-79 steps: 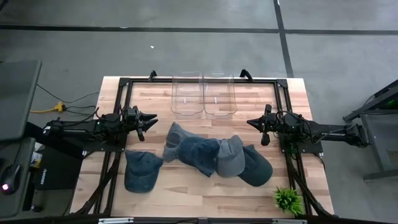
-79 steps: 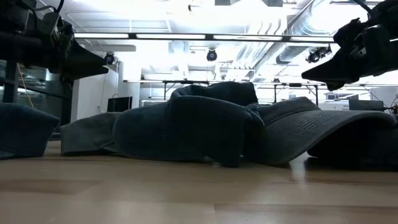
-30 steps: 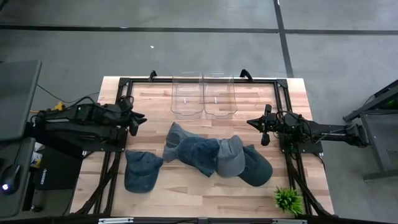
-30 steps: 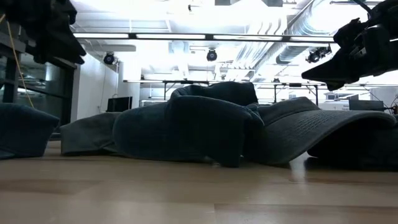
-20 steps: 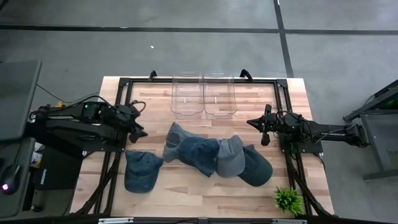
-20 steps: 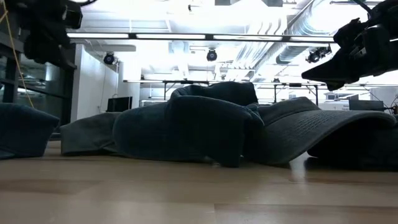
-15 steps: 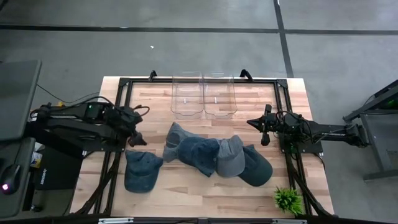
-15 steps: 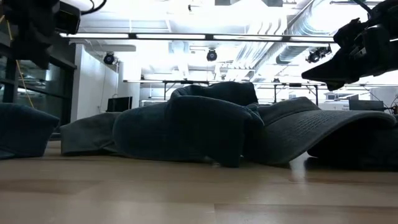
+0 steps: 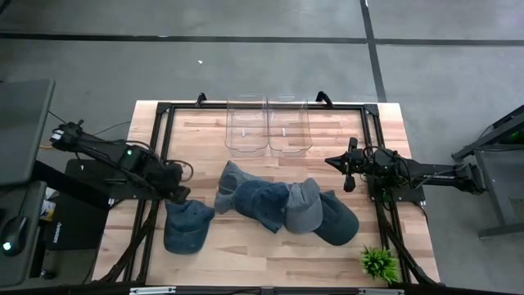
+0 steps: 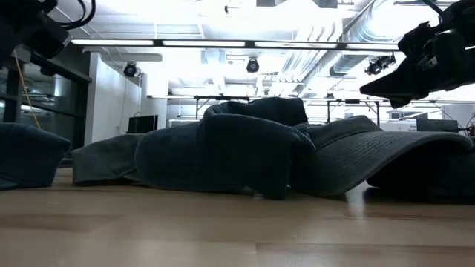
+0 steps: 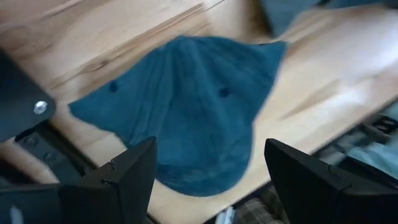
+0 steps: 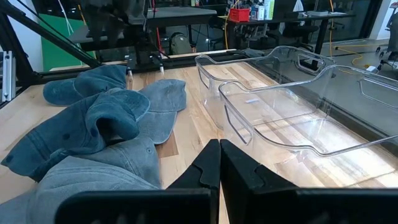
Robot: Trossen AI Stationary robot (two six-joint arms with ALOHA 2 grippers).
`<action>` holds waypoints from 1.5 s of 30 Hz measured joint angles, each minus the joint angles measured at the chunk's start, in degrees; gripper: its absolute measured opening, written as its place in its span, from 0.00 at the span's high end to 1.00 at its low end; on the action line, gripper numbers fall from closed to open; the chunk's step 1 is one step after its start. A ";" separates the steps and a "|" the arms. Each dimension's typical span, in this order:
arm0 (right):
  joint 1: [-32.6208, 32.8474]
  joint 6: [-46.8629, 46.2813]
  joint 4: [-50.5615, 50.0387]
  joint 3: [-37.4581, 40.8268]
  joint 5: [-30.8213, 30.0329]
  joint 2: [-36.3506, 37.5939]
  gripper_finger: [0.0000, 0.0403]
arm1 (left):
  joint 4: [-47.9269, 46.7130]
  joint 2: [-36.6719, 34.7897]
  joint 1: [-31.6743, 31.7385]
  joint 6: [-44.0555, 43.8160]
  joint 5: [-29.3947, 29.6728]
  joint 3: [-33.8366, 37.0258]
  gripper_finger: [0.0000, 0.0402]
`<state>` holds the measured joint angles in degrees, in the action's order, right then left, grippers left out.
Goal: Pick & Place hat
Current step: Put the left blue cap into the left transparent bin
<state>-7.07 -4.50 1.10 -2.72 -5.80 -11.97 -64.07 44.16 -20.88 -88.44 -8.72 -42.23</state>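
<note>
Two arms work over a wooden table (image 9: 246, 254) scattered with blue caps. On the left, the left gripper (image 9: 175, 195) hangs over the near-left part of the table, just above the back edge of a lone dark blue cap (image 9: 187, 225) that lies apart from the others; its fingers (image 11: 127, 180) are spread wide with nothing between them, and the wrist view looks straight down on that cap (image 11: 193, 112) lying flat on the wood. Toward the middle, a pile of caps (image 9: 282, 205) overlaps in a row, a lighter grey-blue one (image 9: 304, 206) lying among the darker ones. Behind the pile, at the far edge, two clear plastic bins (image 9: 268, 127) stand side by side, touching each other. On the right, the right gripper (image 9: 347, 166) hovers above the table beside the pile's right end, its fingers (image 12: 214, 168) pressed together and holding nothing. A small green plant (image 9: 378, 263) sits at the near-right corner.
</note>
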 joint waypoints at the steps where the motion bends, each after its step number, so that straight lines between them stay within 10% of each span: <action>1: 0.00 0.01 0.00 0.02 0.00 0.00 1.00 | -0.05 1.00 -1.08 -0.99 0.53 0.03 0.32; 22: 0.00 0.01 0.00 0.02 0.00 0.00 1.00 | -2.45 20.90 -10.65 -5.09 3.84 0.01 0.09; 45: 0.00 0.00 0.00 0.02 0.00 0.00 1.00 | 12.07 25.35 -10.58 -4.99 -2.56 9.30 0.20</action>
<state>-7.07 -4.51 1.10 -2.70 -5.80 -11.97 -52.01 69.52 -31.46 -93.43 -11.28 -32.92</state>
